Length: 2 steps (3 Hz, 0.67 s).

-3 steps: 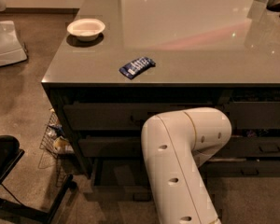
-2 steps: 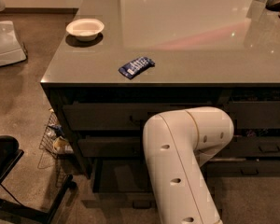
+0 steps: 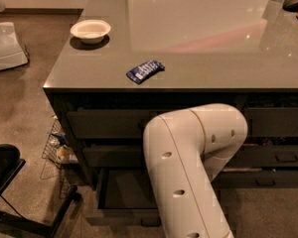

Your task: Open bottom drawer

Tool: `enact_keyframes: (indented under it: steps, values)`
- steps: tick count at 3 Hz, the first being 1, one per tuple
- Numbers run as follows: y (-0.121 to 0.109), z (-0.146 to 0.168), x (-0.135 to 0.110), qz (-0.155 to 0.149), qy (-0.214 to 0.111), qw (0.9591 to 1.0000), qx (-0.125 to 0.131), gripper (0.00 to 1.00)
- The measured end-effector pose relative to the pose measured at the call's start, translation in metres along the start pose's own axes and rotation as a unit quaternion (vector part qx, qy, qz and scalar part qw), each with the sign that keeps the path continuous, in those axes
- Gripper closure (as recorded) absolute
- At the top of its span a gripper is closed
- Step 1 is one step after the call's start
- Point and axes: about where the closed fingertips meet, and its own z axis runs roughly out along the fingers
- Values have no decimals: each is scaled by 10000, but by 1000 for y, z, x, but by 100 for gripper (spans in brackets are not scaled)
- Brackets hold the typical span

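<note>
Bottom drawer [image 3: 120,215]: pulled out at the foot of the left stack, dark inside showing, low front panel near the floor; further out than a second ago.
Gripper: hidden behind the white arm [image 3: 188,172]; apart or together cannot be told.
Arm: bent before the drawer fronts, much as before.
Countertop [image 3: 213,58]: white bowl [image 3: 90,30] and blue packet [image 3: 145,71] unmoved.

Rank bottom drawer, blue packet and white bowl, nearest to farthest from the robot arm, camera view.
The gripper is hidden behind the arm.
1. bottom drawer, beside the arm, lower left.
2. blue packet, countertop front.
3. white bowl, far-left corner.
</note>
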Motion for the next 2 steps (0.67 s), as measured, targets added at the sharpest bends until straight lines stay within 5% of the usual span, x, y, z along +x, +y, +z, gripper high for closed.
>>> enact_keyframes:
  steps: [2]
  values:
    - [44,-103,74,426,740,9962,156,100]
